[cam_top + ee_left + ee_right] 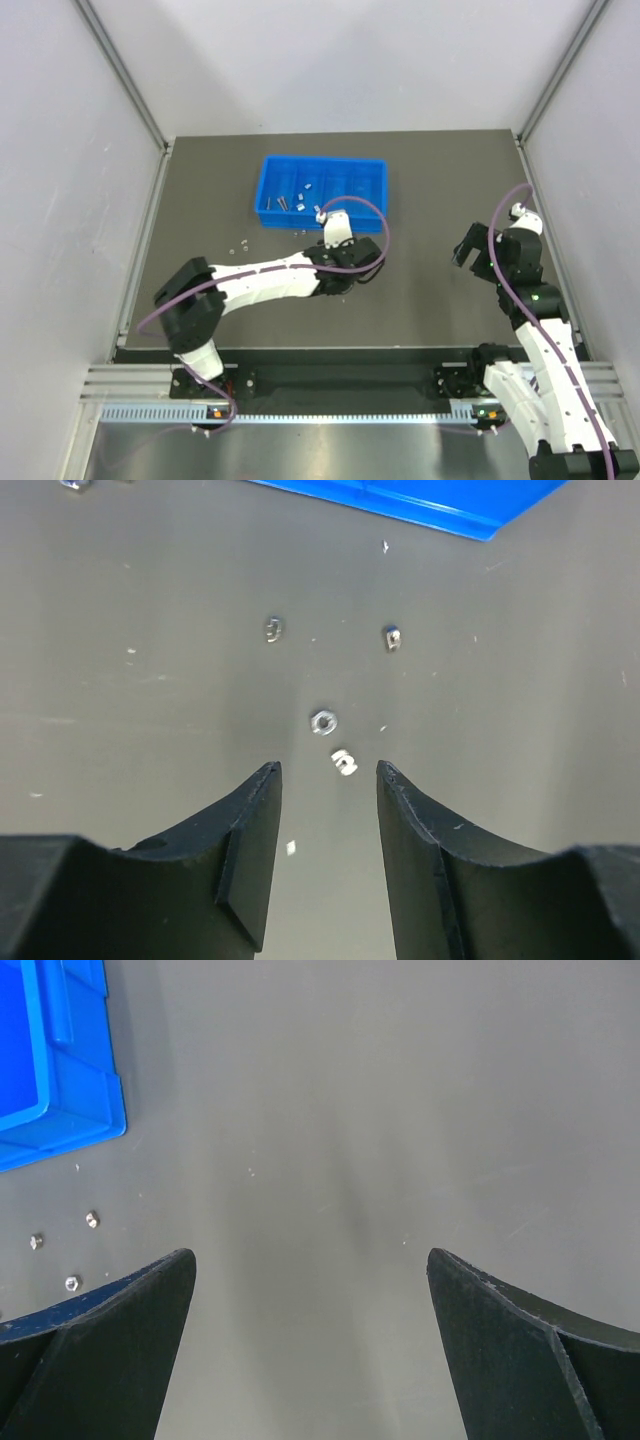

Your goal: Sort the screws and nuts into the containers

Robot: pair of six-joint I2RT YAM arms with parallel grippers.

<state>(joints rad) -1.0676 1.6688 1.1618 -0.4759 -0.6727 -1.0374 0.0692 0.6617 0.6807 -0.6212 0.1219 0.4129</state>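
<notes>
Left wrist view shows the left jaws partly open and empty over the tabletop [120, 710]. The nearest nut [343, 762] lies just ahead of the tips, a little right of centre. Other nuts [324, 721] lie beyond, then the tray [430, 505]. The right jaws, wide open and empty, are well apart.

Dark grey table [440, 180] lying between pale grey walls [60, 150]; aluminium rails [120, 72] framing the corners; light falling evenly.
</notes>
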